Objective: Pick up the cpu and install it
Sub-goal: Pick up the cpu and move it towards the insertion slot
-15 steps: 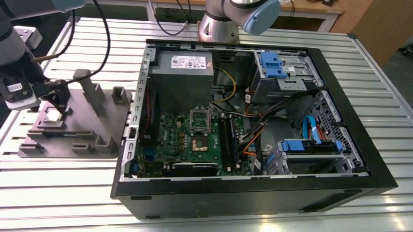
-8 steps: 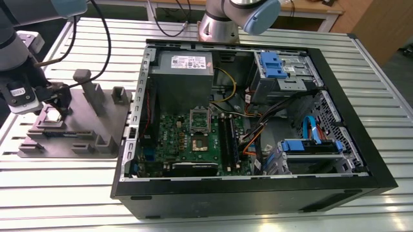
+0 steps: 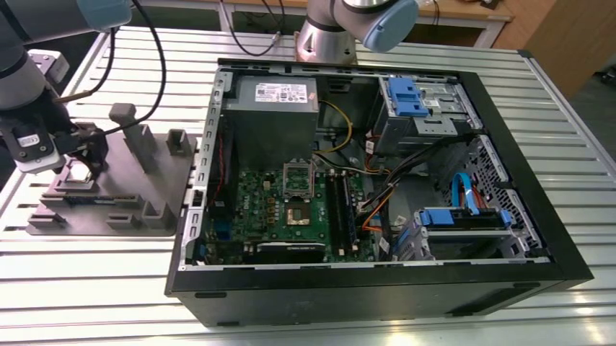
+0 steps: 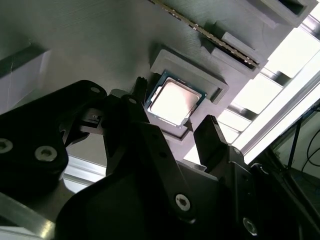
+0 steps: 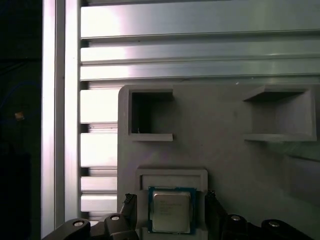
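Straddling the small flat square cpu with its shiny silver-grey metal top, the black 2-fingered gripper hangs directly above the big grey plastic tray with upright blocks. Its fingers are spread and nothing is grasped: 1 finger stands just outside each of 2 opposite edges of the chip, with a sliver of tray showing between finger and rim on both sides. The cpu lies straight ahead of the gripper, centred in the gap. Being square, it has no long axis to line up with. What matters, as I judge it, is that the finger line runs square to the flanked edges, and it looks so in both wrist views.

The cpu lies flat in a shallow square raised-lip recess of the tray, near the tray's edge. The gripper frames it there too. Further along the tray, a long thin card stands on edge in a slot.

In the exterior view the gripper is over the tray, which sits on the ribbed aluminium table. Right beside the tray, on the exterior view's right, lies the open black computer case. It holds a green motherboard with a dark square socket, and no chip is seated there yet.
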You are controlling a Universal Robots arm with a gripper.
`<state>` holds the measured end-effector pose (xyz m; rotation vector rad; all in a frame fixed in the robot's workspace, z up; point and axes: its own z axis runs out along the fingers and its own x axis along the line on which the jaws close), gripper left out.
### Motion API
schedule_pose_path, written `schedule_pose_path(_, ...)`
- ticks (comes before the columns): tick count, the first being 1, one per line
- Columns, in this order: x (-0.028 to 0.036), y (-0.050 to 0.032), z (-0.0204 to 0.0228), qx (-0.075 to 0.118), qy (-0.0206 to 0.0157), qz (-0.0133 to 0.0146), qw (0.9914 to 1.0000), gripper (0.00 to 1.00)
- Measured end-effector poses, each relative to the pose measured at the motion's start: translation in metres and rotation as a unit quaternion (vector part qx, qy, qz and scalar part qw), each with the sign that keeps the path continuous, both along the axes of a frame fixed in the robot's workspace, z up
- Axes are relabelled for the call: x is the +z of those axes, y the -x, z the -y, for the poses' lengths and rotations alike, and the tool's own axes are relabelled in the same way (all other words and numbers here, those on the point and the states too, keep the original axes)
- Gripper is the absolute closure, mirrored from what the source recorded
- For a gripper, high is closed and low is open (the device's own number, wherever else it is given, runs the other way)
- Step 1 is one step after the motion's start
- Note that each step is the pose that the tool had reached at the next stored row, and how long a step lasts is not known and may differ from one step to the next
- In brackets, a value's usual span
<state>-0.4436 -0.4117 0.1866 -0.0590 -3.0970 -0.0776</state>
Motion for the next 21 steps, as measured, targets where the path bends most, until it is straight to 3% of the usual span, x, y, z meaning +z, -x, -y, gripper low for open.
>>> schedule_pose_path(21, -0.0084, 0.0, 0.0, -0.006, 0.0, 0.0, 0.99998, 0.35)
